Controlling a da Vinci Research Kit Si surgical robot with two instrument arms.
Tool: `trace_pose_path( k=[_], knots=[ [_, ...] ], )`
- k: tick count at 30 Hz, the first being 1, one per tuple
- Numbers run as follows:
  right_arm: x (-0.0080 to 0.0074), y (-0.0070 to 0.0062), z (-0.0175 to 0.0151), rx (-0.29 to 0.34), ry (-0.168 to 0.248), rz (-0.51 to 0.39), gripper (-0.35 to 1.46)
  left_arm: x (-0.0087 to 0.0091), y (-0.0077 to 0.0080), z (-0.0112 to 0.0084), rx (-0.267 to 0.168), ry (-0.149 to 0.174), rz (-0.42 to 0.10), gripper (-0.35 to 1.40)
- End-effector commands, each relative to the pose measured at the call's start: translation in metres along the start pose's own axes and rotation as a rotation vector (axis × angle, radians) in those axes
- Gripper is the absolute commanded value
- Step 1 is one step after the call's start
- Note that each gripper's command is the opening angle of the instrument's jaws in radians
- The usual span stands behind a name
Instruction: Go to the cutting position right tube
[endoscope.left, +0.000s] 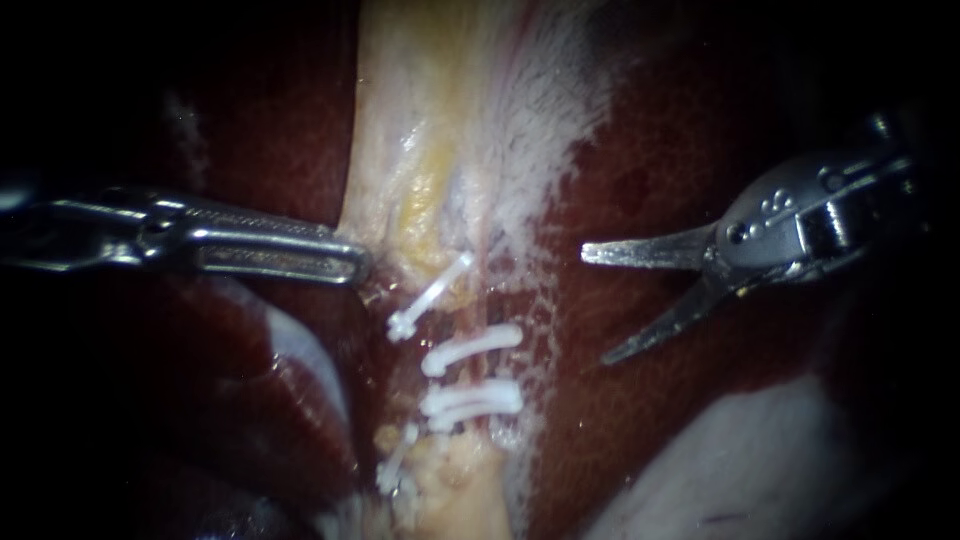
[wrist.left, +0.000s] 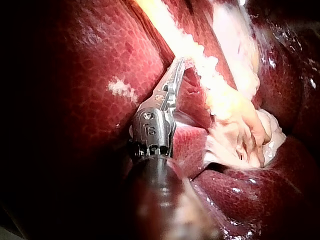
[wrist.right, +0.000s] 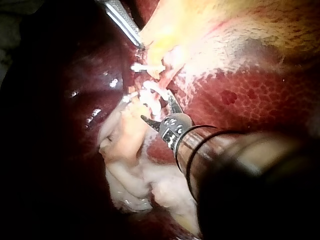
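On liver (endoscope.left: 650, 180): right tube (endoscope.left: 490, 372) near right instrument (endoscope.left: 597, 305)

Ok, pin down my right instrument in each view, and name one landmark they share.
Endoscope view: the right instrument enters from the right, blades open over the liver, apart from the clips.
Left wrist view: not in it.
Right wrist view: it is the view's own instrument, open blades pointing toward the clips.
Shared landmark: the left instrument, at the pale tissue edge in all three.
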Motion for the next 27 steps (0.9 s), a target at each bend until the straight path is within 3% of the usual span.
trace_pose_path(
  k=[1, 7, 12, 15, 20, 27],
  knots=[
    [0.0, 0.0, 0.0, -0.002, 0.0, 0.0, 1.44, 0.0, 0.0, 0.0, -0.001, 0.0, 0.0, -0.35],
    [-0.0007, -0.0001, 0.001, 0.087, 0.009, 0.064, 1.44, -0.0002, 0.0, -0.0001, 0.001, 0.0, -0.001, -0.35],
    [-0.0015, -0.0008, 0.0024, 0.14, 0.014, 0.128, 1.4, -0.0017, 0.0002, -0.0013, 0.015, 0.002, -0.008, -0.35],
    [-0.0018, -0.0014, 0.0031, 0.196, 0.018, 0.165, 1.37, -0.0035, 0.0002, -0.0029, 0.002, -0.001, -0.024, -0.35],
    [-0.0023, -0.0025, 0.0044, 0.249, 0.01, 0.238, 1.28, -0.0064, -0.0009, -0.0053, -0.003, -0.031, -0.006, -0.35],
    [-0.0029, -0.0041, 0.0068, 0.336, -0.009, 0.297, 0.88, -0.0101, -0.0029, -0.0086, -0.013, -0.069, 0.018, -0.35]
  ],
)
